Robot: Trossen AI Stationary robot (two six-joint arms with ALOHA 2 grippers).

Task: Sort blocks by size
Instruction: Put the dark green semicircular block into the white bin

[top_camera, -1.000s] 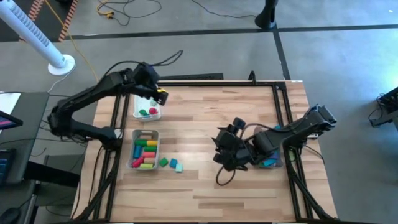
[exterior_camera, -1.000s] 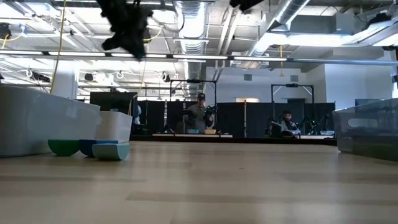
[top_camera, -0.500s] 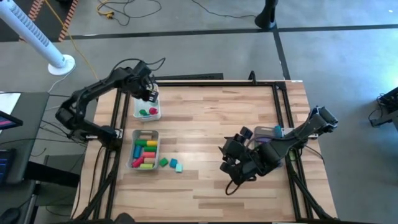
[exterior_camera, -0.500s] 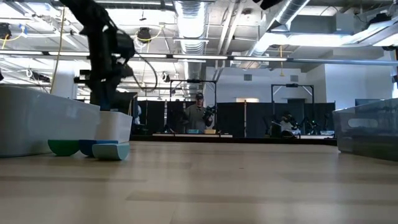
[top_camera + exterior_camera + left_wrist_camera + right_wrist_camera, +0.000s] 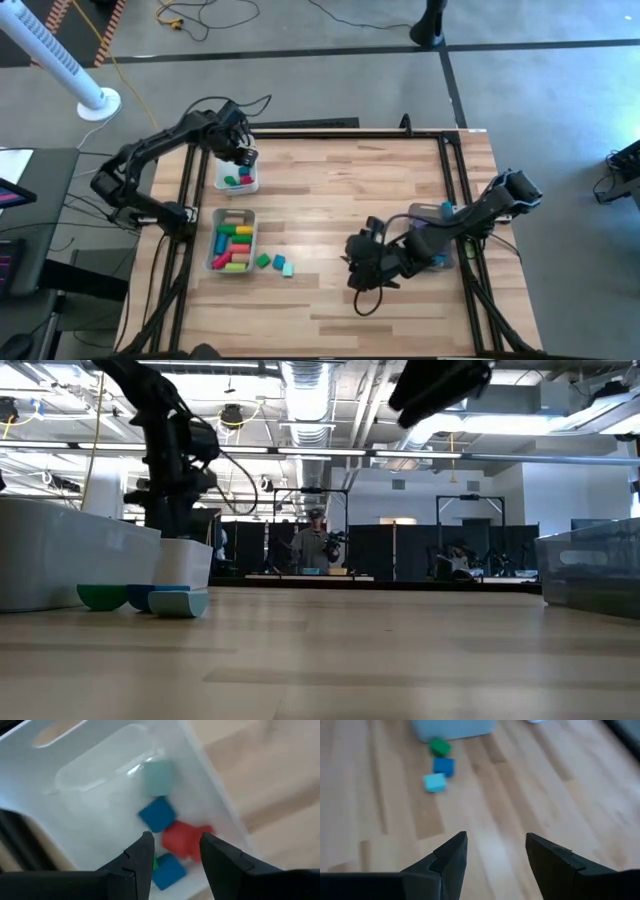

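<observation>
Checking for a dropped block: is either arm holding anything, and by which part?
Nothing is held. The left gripper hangs with jaws apart and empty above the small bin; the right gripper is open over bare table.

Ahead of your left gripper (image 5: 172,851), the small bin (image 5: 100,785) was blurred, and a green block (image 5: 155,863) hid almost wholly behind one finger (image 5: 142,855). Beyond your right gripper (image 5: 496,851), the larger bin (image 5: 452,728) was cut off (only its near wall showed).

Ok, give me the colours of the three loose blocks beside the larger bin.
Green, blue, teal; right wrist view.
</observation>
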